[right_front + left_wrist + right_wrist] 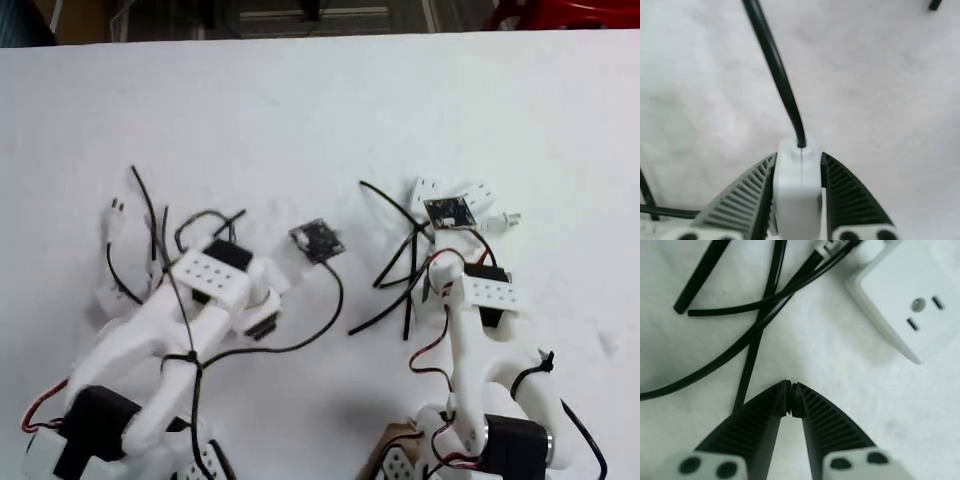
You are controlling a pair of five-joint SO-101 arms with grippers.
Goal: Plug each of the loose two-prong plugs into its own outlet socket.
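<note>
Far left on the table [300,110], a loose plug [117,212] lies w/ its two prongs showing & its thin black wire trailing off. Nothing holds it, so it prob waits its turn. Next comes the L gripper [797,160]. Its jaws are clamped on a white plug [797,195], one jaw on each flat side, prob so the plug can't twist or slip. The cord [775,65] comes out of the plug's far end & runs off over the table. The prongs are hidden, so I can't tell which way they point. In the middle, btw the two arms, a bunch of black cords [400,260] lies crossed on the table, loose & in a bit of a mess. The R gripper [791,390] sits just beside those cords w/ its jaws together & nothing in them, so it's prob just waiting. Near it, to the right, is the outlet block [910,295]. It lies flat w/ its socket [922,310] facing up, which should let a plug go in from above. That socket has no plug in it yet. The held plug is well apart from the block, so the job looks just begun.
</note>
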